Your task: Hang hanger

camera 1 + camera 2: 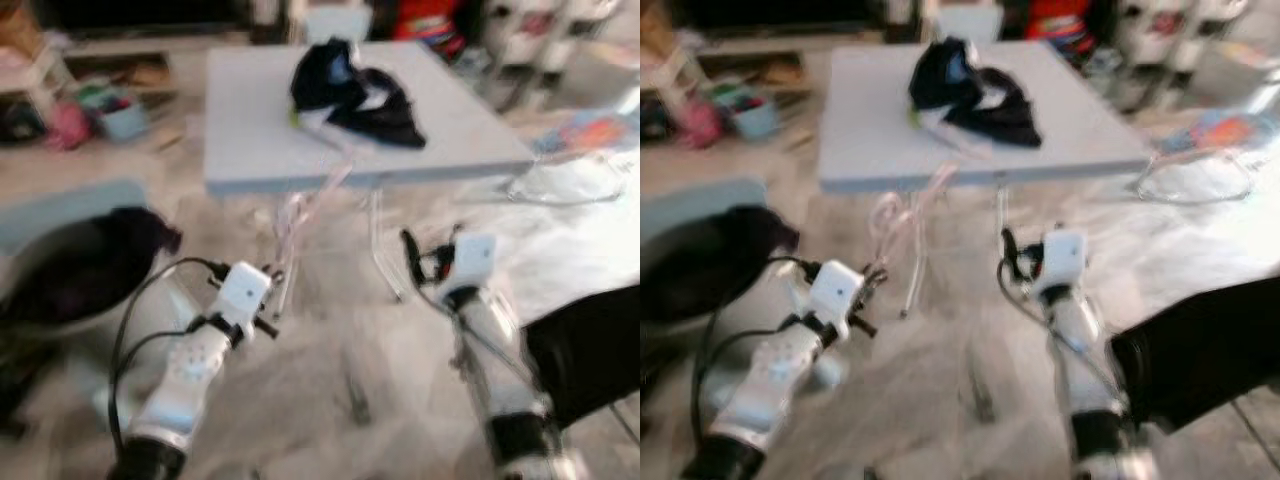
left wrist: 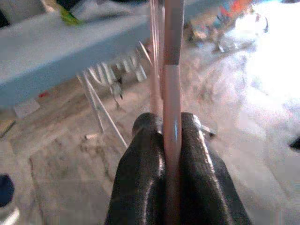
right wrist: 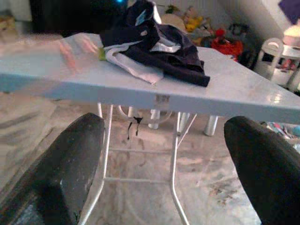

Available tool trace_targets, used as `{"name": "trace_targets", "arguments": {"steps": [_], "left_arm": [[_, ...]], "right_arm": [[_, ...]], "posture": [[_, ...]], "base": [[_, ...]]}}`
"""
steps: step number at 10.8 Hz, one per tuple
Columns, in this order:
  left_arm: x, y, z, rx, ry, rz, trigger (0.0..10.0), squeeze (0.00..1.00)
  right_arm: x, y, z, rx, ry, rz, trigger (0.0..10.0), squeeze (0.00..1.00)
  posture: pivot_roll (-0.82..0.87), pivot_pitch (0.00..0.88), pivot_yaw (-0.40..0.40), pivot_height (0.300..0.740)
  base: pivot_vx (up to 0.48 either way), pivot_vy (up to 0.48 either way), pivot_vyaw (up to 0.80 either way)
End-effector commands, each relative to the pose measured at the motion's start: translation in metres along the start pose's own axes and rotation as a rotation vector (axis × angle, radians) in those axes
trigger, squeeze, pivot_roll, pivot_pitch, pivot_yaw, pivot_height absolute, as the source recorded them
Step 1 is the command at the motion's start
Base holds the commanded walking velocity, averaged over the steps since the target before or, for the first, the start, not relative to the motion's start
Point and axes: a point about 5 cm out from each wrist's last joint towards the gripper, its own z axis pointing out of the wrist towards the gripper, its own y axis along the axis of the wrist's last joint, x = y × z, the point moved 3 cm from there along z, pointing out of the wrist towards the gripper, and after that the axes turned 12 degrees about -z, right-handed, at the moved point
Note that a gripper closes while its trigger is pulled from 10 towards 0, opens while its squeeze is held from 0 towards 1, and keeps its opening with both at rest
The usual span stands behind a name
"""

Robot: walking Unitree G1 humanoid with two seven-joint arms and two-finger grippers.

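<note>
The left end effector [image 2: 171, 154] is sitting at the lower left of the left eye view, its two black fingers [image 2: 140, 173] pressing together on the pink hanger [image 2: 172, 93]. In the head views the hanger [image 1: 300, 215] is rising from that grip toward the front edge of the pale tabletop [image 1: 250, 130] in the upper middle of the frame. A dark bundle of clothes [image 1: 355, 95] is lying on the tabletop near its centre. The right end effector [image 3: 164, 164] is hovering at the lower right centre of the head view, its fingers spreading wide apart and gripping nothing, and it is facing the tabletop's thin metal legs [image 3: 176, 154]. The head views are blurring with motion.
</note>
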Motion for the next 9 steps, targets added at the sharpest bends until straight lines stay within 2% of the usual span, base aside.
{"name": "trace_targets", "arguments": {"steps": [1, 2, 3, 5, 6, 7, 9], "left_arm": [[-0.001, -0.008, -0.002, 0.062, -0.067, 0.037, 10.0, 0.0], [0.004, -0.017, -0.008, 0.113, -0.151, 0.084, 10.0, 0.0], [0.005, -0.02, -0.011, 0.141, -0.232, 0.093, 10.0, 0.0], [-0.001, -0.029, -0.018, 0.232, -0.42, 0.148, 10.0, 0.0], [-0.01, -0.031, -0.024, 0.257, -0.535, 0.15, 10.0, 0.0], [-0.018, -0.032, -0.029, 0.272, -0.617, 0.138, 10.0, 0.0], [-0.03, -0.036, -0.037, 0.305, -0.733, 0.125, 10.0, 0.0]], "right_arm": [[0.004, -0.004, -0.001, 0.005, 0.115, -0.109, 10.0, 0.0], [-0.001, -0.017, -0.011, 0.041, 0.317, -0.251, 10.0, 0.0], [-0.011, -0.026, -0.021, 0.073, 0.423, -0.283, 10.0, 0.0], [-0.017, -0.039, -0.045, 0.12, 0.696, -0.444, 10.0, 0.0], [-0.016, -0.046, -0.057, 0.163, 0.821, -0.461, 10.0, 0.0], [-0.011, -0.046, -0.062, 0.166, 0.895, -0.455, 10.0, 0.0], [-0.003, -0.04, -0.066, 0.138, 0.99, -0.461, 10.0, 0.0]], "posture": [[-0.09, 0.0, -0.016, 0.74], [-0.08, 0.0, -0.021, 0.74], [-0.08, 0.0, -0.023, 0.74], [-0.09, 0.0, -0.015, 0.74], [-0.09, 0.0, -0.013, 0.74], [-0.09, 0.0, -0.012, 0.74], [-0.09, 0.0, -0.011, 0.74]], "base": [[0.0, 0.0, 0.0], [0.0, 0.0, 0.0], [0.0, 0.0, 0.0], [0.0, 0.0, 0.0], [0.0, 0.0, 0.0], [0.0, 0.0, 0.0], [0.0, 0.0, 0.0]]}}
